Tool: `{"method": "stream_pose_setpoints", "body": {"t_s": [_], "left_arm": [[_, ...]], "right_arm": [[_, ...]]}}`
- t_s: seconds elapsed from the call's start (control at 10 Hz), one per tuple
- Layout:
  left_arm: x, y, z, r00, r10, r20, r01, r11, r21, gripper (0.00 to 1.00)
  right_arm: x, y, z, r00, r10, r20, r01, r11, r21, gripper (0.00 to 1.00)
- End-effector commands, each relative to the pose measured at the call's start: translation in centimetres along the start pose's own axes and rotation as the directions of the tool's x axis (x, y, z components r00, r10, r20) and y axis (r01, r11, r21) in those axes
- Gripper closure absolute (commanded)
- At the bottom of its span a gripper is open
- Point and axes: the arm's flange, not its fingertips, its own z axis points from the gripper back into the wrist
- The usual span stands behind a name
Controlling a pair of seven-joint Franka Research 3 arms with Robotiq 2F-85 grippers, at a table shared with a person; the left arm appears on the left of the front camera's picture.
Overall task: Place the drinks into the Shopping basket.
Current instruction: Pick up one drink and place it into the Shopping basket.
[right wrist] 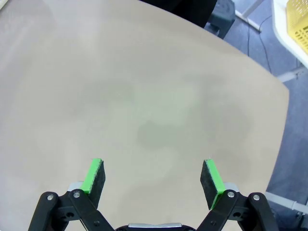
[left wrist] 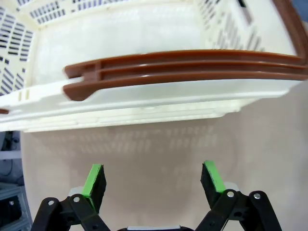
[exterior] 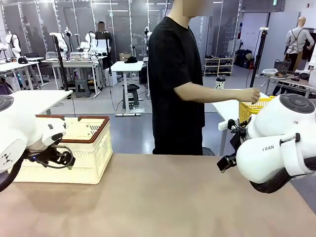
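The Shopping basket (exterior: 94,148) stands on the left part of the desk (exterior: 163,197). Its brown rim is just ahead of the left gripper (left wrist: 154,179), which is wide open and holds nothing. The right gripper (right wrist: 154,175) is also wide open, above bare desk. Behind the desk, a person's hand (exterior: 253,95) is at a yellow basket (exterior: 256,106).

A person (exterior: 175,84) stands behind the tan table (exterior: 163,197), near a yellow basket (exterior: 247,109).
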Motion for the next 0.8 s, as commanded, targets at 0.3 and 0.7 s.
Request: {"method": "stream_pose_setpoints", "body": {"t_s": [0.3, 0.7], "left_arm": [[-9.8, 0.7, 0.7, 1.0, 0.024, 0.01, -0.024, 1.0, 0.02, 0.0], [-0.3, 0.5, -0.8, 1.0, 0.019, -0.017, -0.019, 1.0, 0.009, 0.0]], "right_arm": [[-5.9, 0.0, -0.7, 0.993, -0.115, -0.032, 0.115, 0.993, 0.0, 0.0], [-1.0, -0.7, -1.9, 0.996, -0.074, -0.046, 0.075, 0.997, 0.011, 0.0]]}}
